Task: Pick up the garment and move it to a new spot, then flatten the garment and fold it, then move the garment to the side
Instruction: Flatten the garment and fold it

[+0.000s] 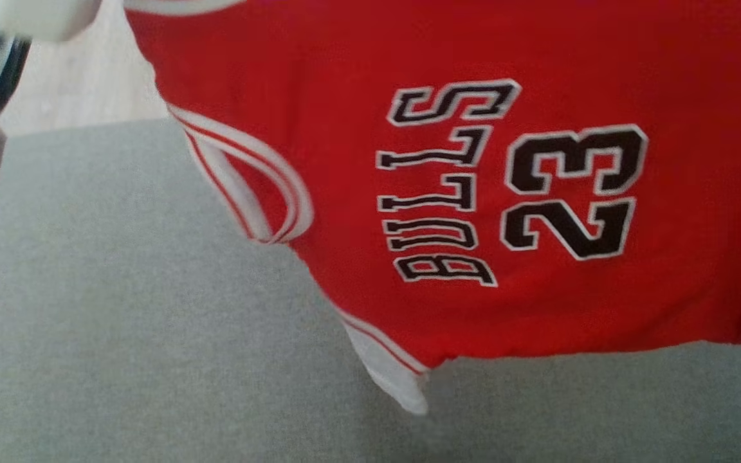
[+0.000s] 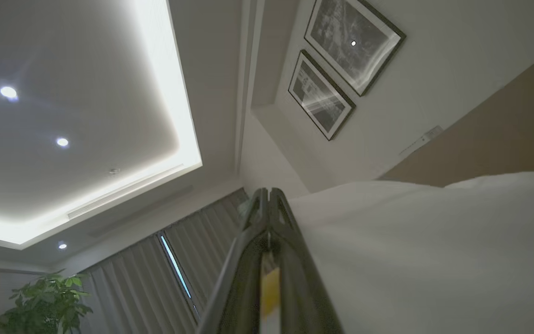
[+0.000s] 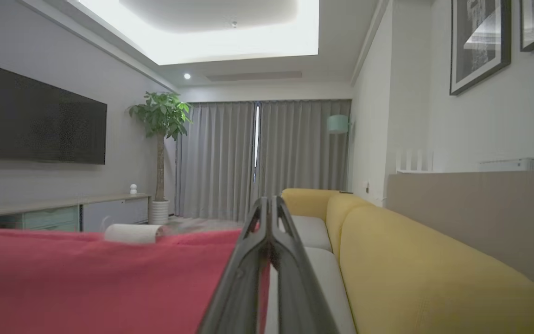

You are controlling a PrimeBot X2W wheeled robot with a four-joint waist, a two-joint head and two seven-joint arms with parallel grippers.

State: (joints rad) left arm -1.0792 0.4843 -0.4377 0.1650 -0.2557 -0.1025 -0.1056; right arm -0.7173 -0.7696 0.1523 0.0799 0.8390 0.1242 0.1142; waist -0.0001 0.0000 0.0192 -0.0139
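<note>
The garment point(image 1: 448, 193) is a red sleeveless jersey with white-trimmed armholes and black "BULLS 23" lettering. It hangs spread out sideways in the air over a grey cushion point(image 1: 119, 334). In the right wrist view my right gripper point(image 3: 269, 204) is shut, and the red garment point(image 3: 86, 278) stretches flat from its fingers to the left. My left gripper point(image 2: 269, 195) is shut and points up at the ceiling, with a pale strip between its fingers; the cloth in its grip is hard to make out. A pale forearm point(image 1: 29, 16) shows at the top left of the head view, beside the garment's upper corner.
A yellow sofa back point(image 3: 410, 260) runs along the right, with the grey seat cushions point(image 3: 311, 232) below it. A wooden floor point(image 1: 87, 83) lies beyond the cushion edge. A TV point(image 3: 35, 120), a low cabinet point(image 3: 63, 211), a potted plant point(image 3: 160, 116) and curtains point(image 3: 257, 157) stand farther off.
</note>
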